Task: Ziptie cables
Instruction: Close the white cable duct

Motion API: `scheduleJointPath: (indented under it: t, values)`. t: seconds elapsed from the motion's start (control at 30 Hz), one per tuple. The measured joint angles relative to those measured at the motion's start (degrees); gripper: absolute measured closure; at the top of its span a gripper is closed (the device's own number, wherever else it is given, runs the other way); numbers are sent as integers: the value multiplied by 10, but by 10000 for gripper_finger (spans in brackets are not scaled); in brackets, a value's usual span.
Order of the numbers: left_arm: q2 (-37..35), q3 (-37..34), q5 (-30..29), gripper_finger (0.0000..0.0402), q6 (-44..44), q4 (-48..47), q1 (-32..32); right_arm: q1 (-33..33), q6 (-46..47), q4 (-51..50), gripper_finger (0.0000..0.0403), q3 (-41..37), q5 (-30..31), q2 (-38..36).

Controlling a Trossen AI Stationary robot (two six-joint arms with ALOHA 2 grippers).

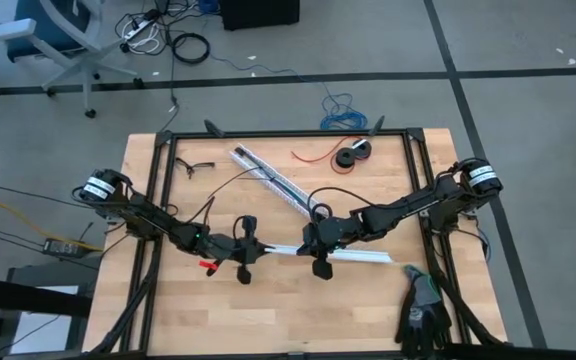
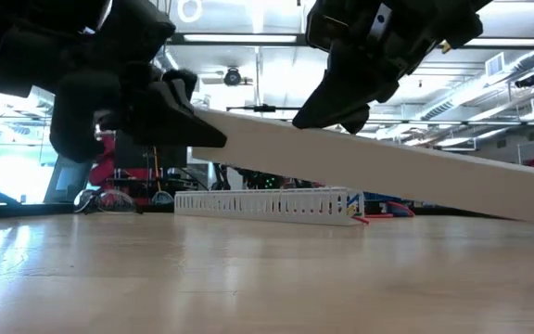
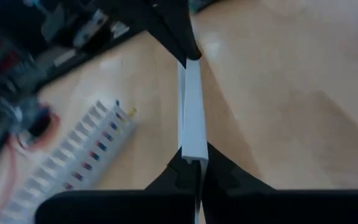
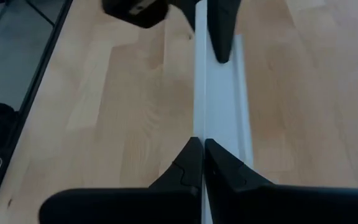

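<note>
High view: we see left pincer (image 1: 247,251) & right pincer (image 1: 319,243) both clenched on white strip (image 1: 363,257); far end drags on surface (image 1: 268,310); uneven pull could twist it loose.

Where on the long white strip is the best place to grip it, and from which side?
Grip the white strip by its thin raised side wall, coming down from above. It is a long, narrow, shallow channel, so that wall probably suits a two-finger pinch best. The right gripper is shut on that wall and the left gripper on one end.
</note>
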Motion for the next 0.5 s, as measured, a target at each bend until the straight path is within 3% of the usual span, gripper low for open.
scheduleJointPath:
  t: [0.2, 0.5]
  values:
    - [-1, -1, 41, 398, -138, 4, 7, -5, -27, -7, 366, 0, 9, 0]
    - [-4, 2, 122, 400, -293, 11, 36, -23, -96, -14, 251, -1, 38, 3]
